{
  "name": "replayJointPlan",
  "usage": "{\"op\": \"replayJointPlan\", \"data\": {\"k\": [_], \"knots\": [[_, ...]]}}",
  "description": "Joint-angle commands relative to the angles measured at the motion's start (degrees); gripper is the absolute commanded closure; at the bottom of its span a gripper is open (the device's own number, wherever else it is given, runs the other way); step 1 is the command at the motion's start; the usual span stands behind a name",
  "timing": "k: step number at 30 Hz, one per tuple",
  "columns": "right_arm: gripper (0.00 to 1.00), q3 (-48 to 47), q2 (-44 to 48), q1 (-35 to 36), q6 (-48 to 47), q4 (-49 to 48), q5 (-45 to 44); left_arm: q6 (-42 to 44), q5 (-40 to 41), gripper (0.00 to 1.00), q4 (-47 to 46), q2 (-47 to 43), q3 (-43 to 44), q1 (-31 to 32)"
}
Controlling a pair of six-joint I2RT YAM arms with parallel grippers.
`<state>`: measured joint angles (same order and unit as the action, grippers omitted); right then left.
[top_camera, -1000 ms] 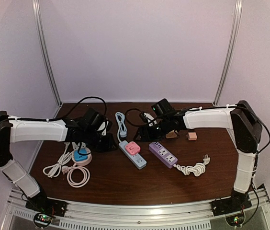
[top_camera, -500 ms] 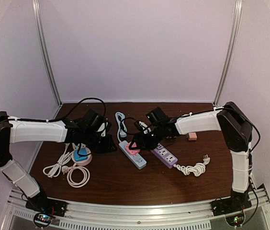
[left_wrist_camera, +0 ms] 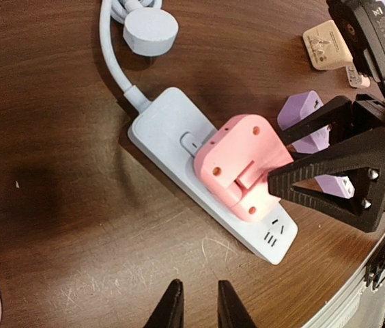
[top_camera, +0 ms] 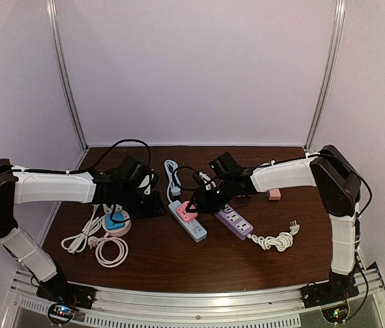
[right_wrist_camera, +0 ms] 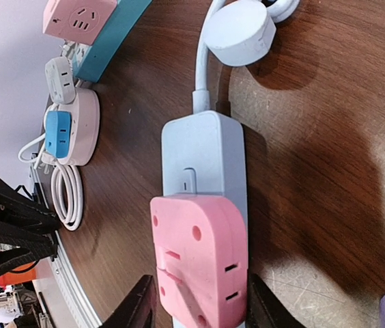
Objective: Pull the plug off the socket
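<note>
A pink plug (top_camera: 188,211) (left_wrist_camera: 244,164) (right_wrist_camera: 199,260) sits plugged into the pale blue power strip, the socket (top_camera: 197,230) (left_wrist_camera: 165,123) (right_wrist_camera: 203,147), at the table's middle. My right gripper (top_camera: 192,206) (right_wrist_camera: 198,295) reaches it from the right. Its two black fingers are on opposite sides of the plug, still closing on it. Just left of the strip, my left gripper (top_camera: 153,205) (left_wrist_camera: 198,297) hovers over bare wood. Its fingertips stand a narrow gap apart with nothing between them.
A purple power strip (top_camera: 232,220) with a coiled white cord (top_camera: 274,240) lies right of the blue one. At the left, a round socket with a blue plug (top_camera: 116,222) (right_wrist_camera: 61,130) sits beside white cable loops (top_camera: 110,251). A tan adapter (top_camera: 273,195) (left_wrist_camera: 325,44) rests at the back right.
My right arm came down a little at the pink plug, and its fingers closed in toward the plug's sides. The left arm stayed put.
</note>
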<state>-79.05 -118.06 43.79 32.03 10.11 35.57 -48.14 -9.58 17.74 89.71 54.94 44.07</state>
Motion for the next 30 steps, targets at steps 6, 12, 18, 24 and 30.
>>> {"op": "replayJointPlan", "data": {"k": [6,12,18,24,30], "knots": [[0.66,2.1,4.5,1.1,1.1,-3.2,-2.1,-0.3,0.2,0.8,-2.8,1.4,0.8,-0.4],[0.68,1.3,3.1,1.5,1.3,-3.3,-1.8,-0.4,0.0,0.81,-3.2,1.9,0.9,-0.4],[0.73,0.1,1.7,1.8,1.8,-3.4,-1.6,-0.3,-0.3,0.83,-3.3,2.6,1.6,-0.6],[0.9,-0.1,1.5,1.9,2.2,-3.1,-1.0,-0.5,-1.4,0.84,-5.1,4.0,2.3,-2.0],[1.0,0.2,2.6,1.9,3.4,-1.8,-0.2,-0.5,-2.3,0.89,-5.6,6.9,5.5,-3.9]]}}
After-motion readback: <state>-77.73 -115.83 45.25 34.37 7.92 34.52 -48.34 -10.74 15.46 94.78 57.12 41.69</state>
